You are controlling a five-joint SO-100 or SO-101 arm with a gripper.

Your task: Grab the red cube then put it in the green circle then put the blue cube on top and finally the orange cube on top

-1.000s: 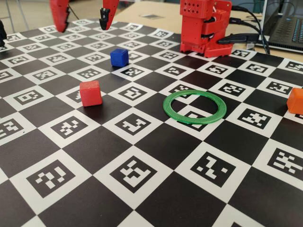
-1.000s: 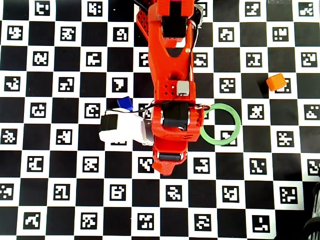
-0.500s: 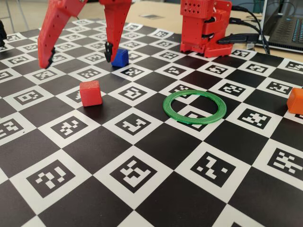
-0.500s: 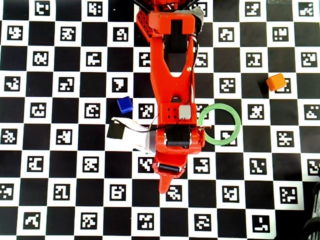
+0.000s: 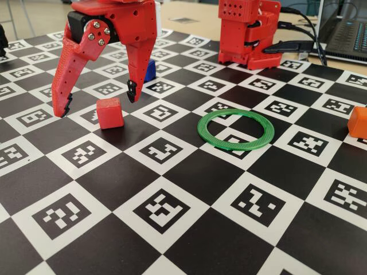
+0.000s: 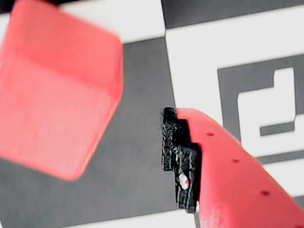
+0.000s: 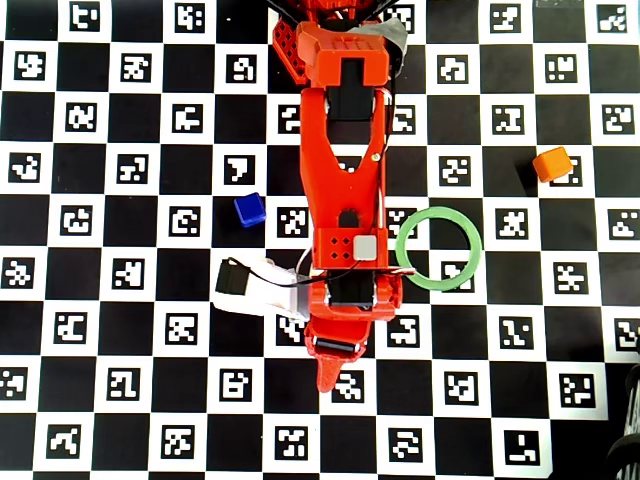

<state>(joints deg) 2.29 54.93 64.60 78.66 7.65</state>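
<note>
Fingers of the gripper (image 5: 96, 103) stand wide apart, pointing down at the checkered marker board (image 5: 189, 189), and nothing is held between them. In the fixed view one fingertip hangs over the board just left of the red cube (image 5: 109, 112), and the other hangs just behind and to the right of it; the cube sits on the board between them but nearer the camera, and neither tip touches it. The wrist view shows the red cube (image 6: 54, 90) large and blurred at upper left, with a clear strip of dark board between it and one red finger (image 6: 232, 175), whose black ridged pad faces the cube.

In the overhead view the arm (image 7: 345, 190) reaches down the middle of the board and covers the red cube; only a red tip shows below the wrist.

Behind the gripper in the fixed view, the blue cube (image 5: 150, 70) peeks out beside the right finger; from above, the blue cube (image 7: 249, 210) lies well left of the arm. The green circle (image 5: 236, 130) lies flat to the right of the red cube, with nothing inside it. The orange cube (image 5: 358, 122) sits at the far right edge, well apart from the ring. The arm's red base (image 5: 248, 31) stands at the back of the board.
</note>
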